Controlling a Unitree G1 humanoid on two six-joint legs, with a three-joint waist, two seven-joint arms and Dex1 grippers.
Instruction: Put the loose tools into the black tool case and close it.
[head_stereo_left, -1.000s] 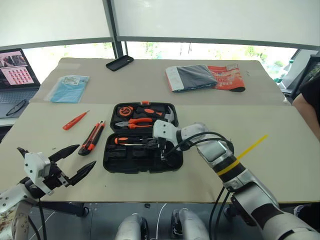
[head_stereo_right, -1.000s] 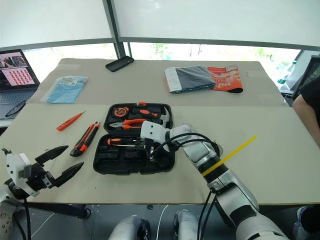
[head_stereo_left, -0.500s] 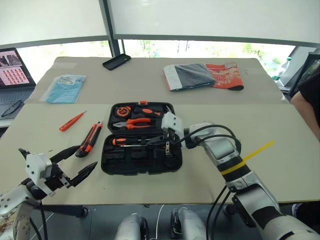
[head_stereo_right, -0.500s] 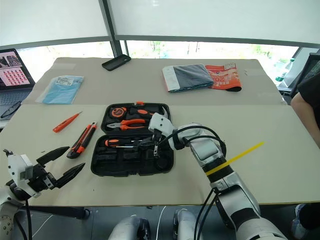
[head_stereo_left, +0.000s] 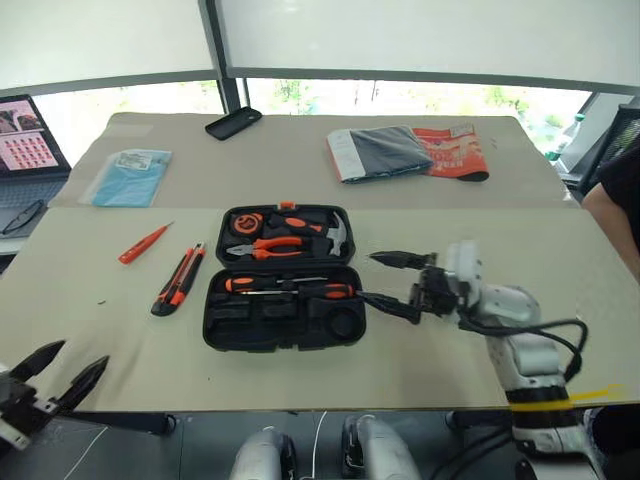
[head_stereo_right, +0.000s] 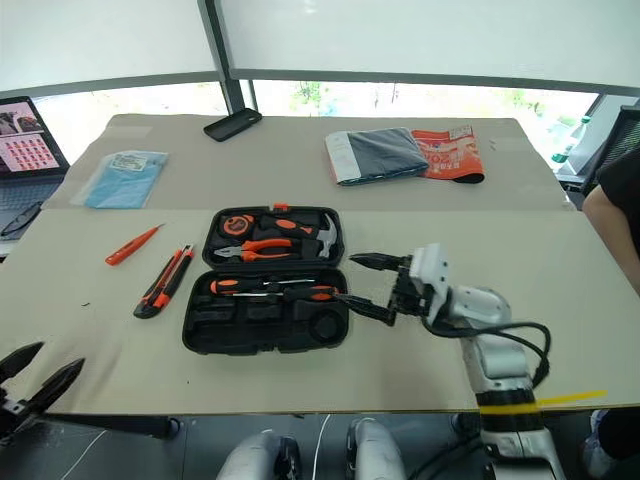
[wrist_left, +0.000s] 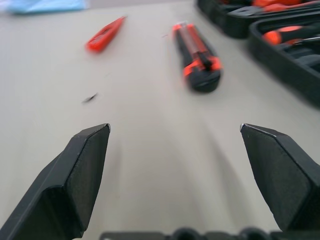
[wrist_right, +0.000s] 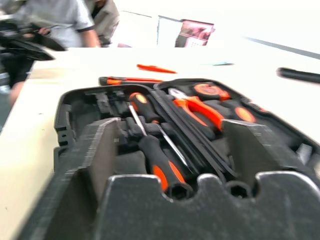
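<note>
While the black tool case (head_stereo_left: 284, 277) is lying open flat on the desk (head_stereo_left: 470, 245), the left end effector (head_stereo_left: 52, 375) is hanging nearest the robot, off the desk's near edge and well to the left of the case, its two fingers spread wide and holding nothing. To the right of the case, the right end effector (head_stereo_left: 393, 283) is pointing toward it with its fingers spread and empty, one fingertip (head_stereo_left: 403, 311) just beside the case's right rim.

Inside the case's near half, two orange-and-black screwdrivers (head_stereo_left: 288, 287) are sitting in the moulded slots, and a small dark tape roll (head_stereo_left: 345, 325) appears to be resting in the near right corner. The far half is carrying the pliers (head_stereo_left: 267, 248), hammer and tape measure.

Just left of the case, the utility knife (head_stereo_left: 180, 278) is lying loose on the desk, and farther left, the slim orange screwdriver (head_stereo_left: 145, 242) is also waiting.

Both look light and rigid. The knife's smooth plastic body may be slippery, so pinching across its middle seems safest; the thin screwdriver is lying low and would likely roll, so gripping its thicker handle is advisable.
</note>
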